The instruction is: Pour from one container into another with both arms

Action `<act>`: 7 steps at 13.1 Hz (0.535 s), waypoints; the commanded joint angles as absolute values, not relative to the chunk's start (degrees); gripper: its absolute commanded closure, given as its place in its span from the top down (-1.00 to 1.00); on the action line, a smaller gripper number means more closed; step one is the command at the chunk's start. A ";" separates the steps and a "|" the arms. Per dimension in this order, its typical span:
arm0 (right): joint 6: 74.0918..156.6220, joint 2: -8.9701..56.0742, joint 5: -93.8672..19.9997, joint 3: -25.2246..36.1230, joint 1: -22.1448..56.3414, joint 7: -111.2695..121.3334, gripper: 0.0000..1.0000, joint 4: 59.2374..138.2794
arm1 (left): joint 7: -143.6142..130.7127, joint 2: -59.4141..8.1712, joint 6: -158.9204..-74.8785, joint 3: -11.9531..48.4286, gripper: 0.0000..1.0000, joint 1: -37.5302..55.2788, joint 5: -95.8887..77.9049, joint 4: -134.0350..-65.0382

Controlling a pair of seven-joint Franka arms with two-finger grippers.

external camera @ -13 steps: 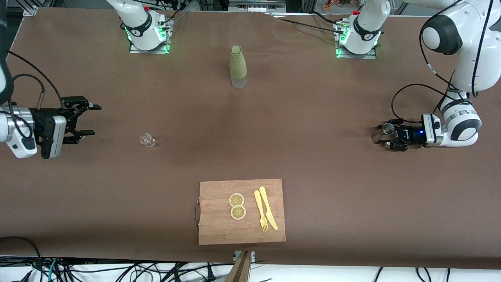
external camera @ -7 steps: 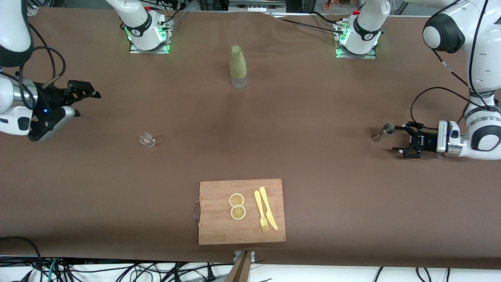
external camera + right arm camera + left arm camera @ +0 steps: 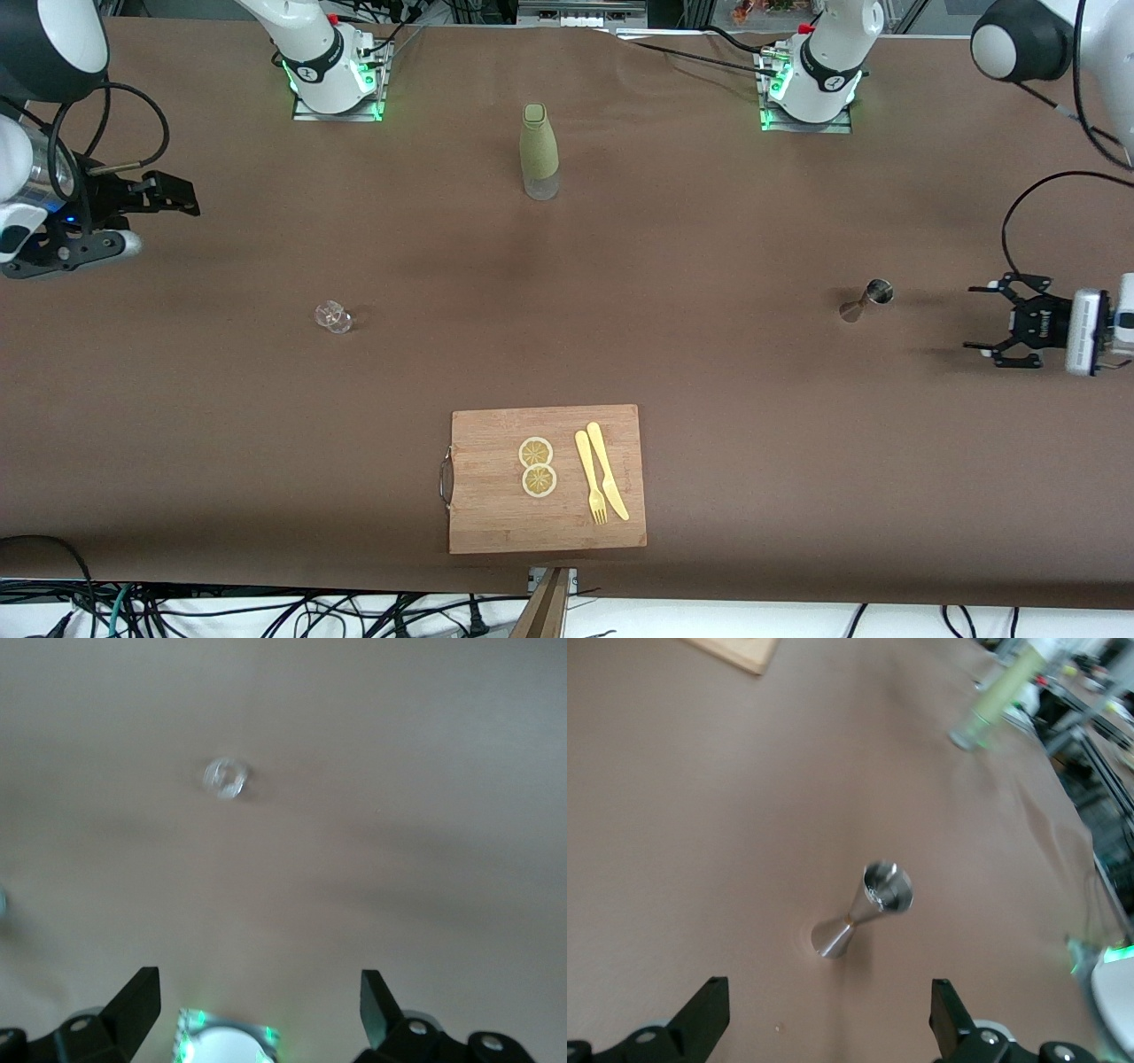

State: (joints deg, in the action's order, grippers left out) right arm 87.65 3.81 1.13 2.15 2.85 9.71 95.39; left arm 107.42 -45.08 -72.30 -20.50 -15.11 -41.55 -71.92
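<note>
- Brown surface point(image 3: 753, 372) spans the whole front view, arm bases along its top edge. You've got the pour items spread wide, one toward each arm's end.
- Cutting board point(image 3: 547, 478) sits nearest the front camera, mid-surface, carrying two lemon slices point(image 3: 537, 466) and a yellow fork and knife point(image 3: 601, 473). Looks like set dressing, clear of both arms' reach paths.
- Green bottle point(image 3: 539, 151) stands upright between the two bases, well apart from everything else.
- Left hand point(image 3: 1005, 321) hovers well up at the left arm's end, fingers wide apart, holding nothing. It points at the jigger, which is centred between the fingers in the left wrist view.
- Right hand point(image 3: 142, 213) is up over the right arm's end, fingers spread in the right wrist view, also holding nothing.
- Steel jigger point(image 3: 866, 299) stands free on the surface near the left hand, not touching it.
- Small clear glass point(image 3: 333, 316) sits toward the right arm's end, well apart from the right hand.
- Both containers rest on the surface unheld: fits either pre-grasp or post-pour set-down. Can't tell contents.
</note>
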 commanded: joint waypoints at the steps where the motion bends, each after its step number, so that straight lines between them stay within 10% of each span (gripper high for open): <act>1: 92.10 -0.70 0.54 2.81 3.78 3.44 1.00 100.90 | 88.84 -36.59 -72.51 -21.27 1.00 -10.30 -36.76 -73.30; 7: 93.54 -2.81 0.62 3.87 3.43 -4.34 1.00 98.09 | 38.49 -23.23 -74.17 -16.63 1.00 -1.15 -26.04 -72.86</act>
